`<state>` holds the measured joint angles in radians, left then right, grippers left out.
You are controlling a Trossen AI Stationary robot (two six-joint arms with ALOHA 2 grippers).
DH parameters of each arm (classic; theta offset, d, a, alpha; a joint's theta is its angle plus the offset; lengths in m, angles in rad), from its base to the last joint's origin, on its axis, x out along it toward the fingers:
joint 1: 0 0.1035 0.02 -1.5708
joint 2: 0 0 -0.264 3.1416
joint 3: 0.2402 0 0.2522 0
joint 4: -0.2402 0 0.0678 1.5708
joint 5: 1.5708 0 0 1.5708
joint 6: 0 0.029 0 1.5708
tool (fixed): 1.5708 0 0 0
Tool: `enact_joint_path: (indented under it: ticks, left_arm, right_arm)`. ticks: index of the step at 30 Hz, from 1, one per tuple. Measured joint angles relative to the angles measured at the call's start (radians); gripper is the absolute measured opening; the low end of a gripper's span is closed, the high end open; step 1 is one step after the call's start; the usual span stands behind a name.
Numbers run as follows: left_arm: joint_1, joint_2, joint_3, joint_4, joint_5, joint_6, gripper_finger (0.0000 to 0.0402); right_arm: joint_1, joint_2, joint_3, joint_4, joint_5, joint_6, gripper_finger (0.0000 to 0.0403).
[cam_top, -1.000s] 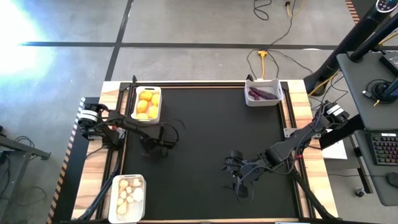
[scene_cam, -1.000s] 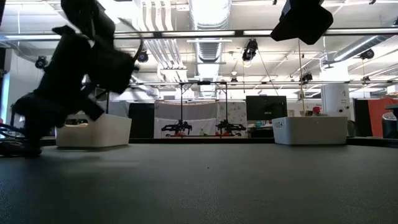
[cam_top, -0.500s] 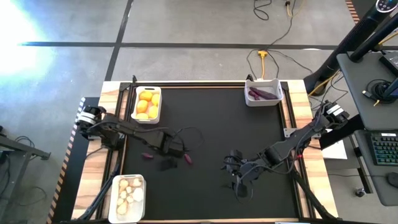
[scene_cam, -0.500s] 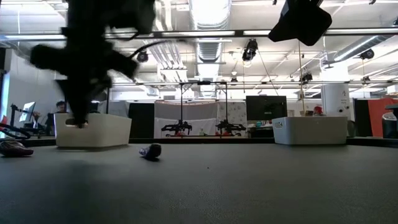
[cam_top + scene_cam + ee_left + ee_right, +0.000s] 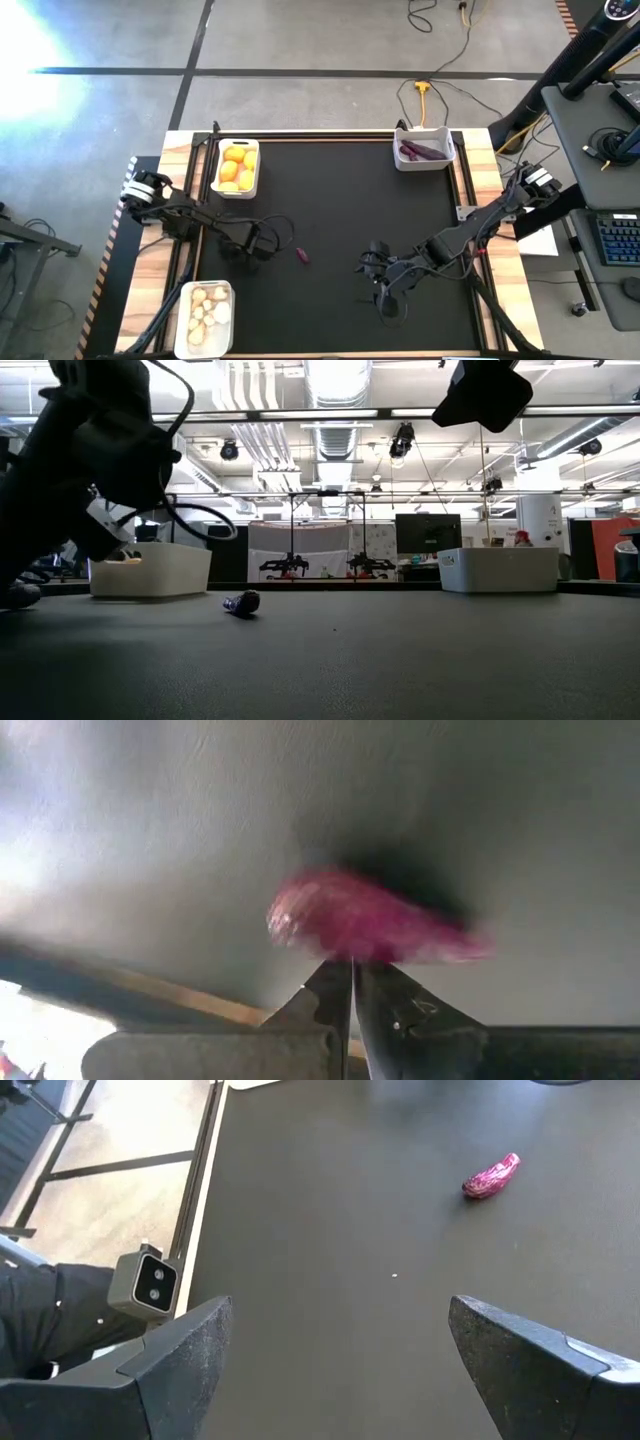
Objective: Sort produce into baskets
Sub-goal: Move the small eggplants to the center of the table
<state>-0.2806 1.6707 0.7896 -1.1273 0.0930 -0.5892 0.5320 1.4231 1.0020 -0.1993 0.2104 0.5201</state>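
Purple piece [image 5: 301, 255] loose on the dark desk [image 5: 350, 200].
Left of the piece, the left gripper [image 5: 240, 250] is pinched closed over a second purple piece [image 5: 370, 920]; right of it, the right gripper [image 5: 390, 300] hangs spread wide, holding nothing.

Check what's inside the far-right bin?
The far-right bin holds dark purple pieces, at least two. The low view shows only its white wall, and anything beneath the pieces is covered.
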Motion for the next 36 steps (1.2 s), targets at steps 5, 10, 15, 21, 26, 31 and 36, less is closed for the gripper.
enact_joint_path:
  ticks: [5, 10, 15, 21, 26, 31, 36]
  left_arm:
    - [0.000, -0.004, -0.022, 0.088, -0.028, -0.002, 0.0000]
    - [0.000, -0.002, 0.030, 0.135, -0.096, -0.043, 0.0000]
    - [0.000, 0.000, 0.118, 0.292, -0.247, -0.023, 0.0000]
    - [0.005, 0.000, 0.228, 0.430, -0.417, 0.038, 0.0000]
    - [-0.001, -0.009, 0.299, 0.352, -0.464, 0.065, 0.0000]
    - [-0.014, -0.043, 0.244, 0.102, -0.452, -0.030, 0.0000]
    - [-0.010, -0.119, 0.080, 0.126, -0.459, -0.149, 0.0000]
  right_arm:
    - [0.000, 0.000, 0.000, 0.000, 0.000, -0.006, 0.0364]
    - [-0.002, 0.000, 0.000, 0.003, 0.000, -0.004, 0.0364]
    - [-0.002, 0.000, 0.001, 0.004, 0.000, 0.000, 0.0364]
    - [-0.002, 0.000, 0.003, 0.013, 0.000, 0.000, 0.0364]
    - [-0.002, 0.000, 0.004, 0.047, 0.000, 0.000, 0.0364]
    - [-0.002, 0.000, 0.004, 0.059, 0.000, 0.000, 0.0364]
    - [-0.002, 0.000, 0.003, 0.061, 0.003, -0.018, 0.0364]
